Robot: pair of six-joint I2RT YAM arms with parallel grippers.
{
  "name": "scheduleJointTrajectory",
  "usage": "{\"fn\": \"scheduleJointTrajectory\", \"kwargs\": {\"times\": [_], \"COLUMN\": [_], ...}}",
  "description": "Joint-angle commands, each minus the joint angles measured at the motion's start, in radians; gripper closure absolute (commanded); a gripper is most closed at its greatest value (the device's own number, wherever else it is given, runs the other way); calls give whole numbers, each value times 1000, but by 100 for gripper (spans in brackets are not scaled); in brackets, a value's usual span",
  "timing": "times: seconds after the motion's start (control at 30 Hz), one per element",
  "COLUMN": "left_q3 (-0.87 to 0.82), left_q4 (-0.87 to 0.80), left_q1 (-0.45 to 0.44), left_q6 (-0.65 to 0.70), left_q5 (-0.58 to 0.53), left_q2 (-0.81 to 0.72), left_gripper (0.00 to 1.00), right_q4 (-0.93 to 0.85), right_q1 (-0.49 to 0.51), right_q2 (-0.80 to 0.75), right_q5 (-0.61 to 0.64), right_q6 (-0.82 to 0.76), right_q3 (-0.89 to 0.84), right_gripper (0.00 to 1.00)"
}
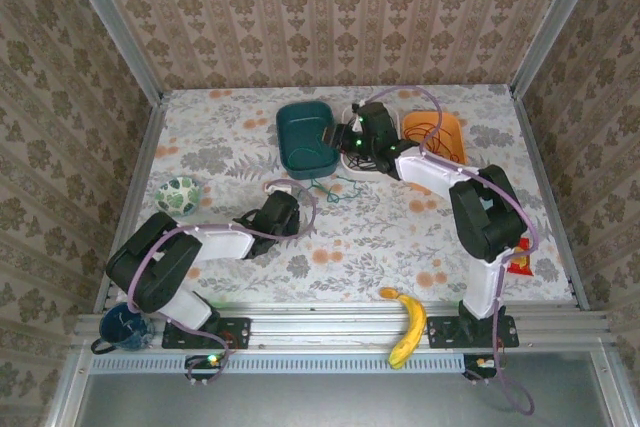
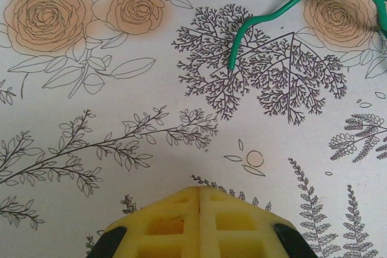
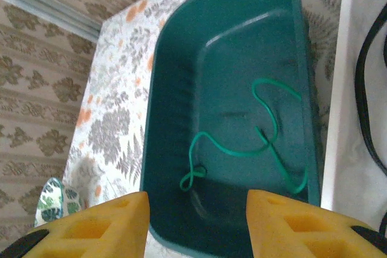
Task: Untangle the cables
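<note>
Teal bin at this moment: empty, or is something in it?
Not empty. In the right wrist view a thin green cable lies in loose curls on the floor of the teal bin.

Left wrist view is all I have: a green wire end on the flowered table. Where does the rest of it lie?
Observer: The thin green wire lies loose on the table, just in front of a dark teal plastic bin.
Operator: Anything inside that bin?
Observer: Yes, a loop of green wire curls on its floor.
Operator: And the right arm?
Observer: Its yellow right fingers stand apart above the bin, holding nothing.
</note>
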Motion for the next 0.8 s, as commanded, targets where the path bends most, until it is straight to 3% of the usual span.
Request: {"fn": "scheduleJointTrajectory", "kwargs": {"times": [0.0,0.23,0.37,0.77], "left_q3": [-21,9,36,32], "left_q4": [-84,-77,-77,-88], "left_q1": [-8,-6,-7,-21], "left_q6": [-4,-8,-16,-18], "left_q5": [7,-7,-13,-37], "left_q2": [-10,29,63,48], "left_gripper": [100,100,100,100], "right_q4": [-90,-312,-338,-430], "right_q1": [37,58,58,60], "right_q2": [-106,-215,-219,21], "right_q5": [15,156,215,303], "right_q6": [-79,-157,-158,-223], "right_q3": [-85,-196,-235,-32], "right_gripper": [52,52,52,52]}}
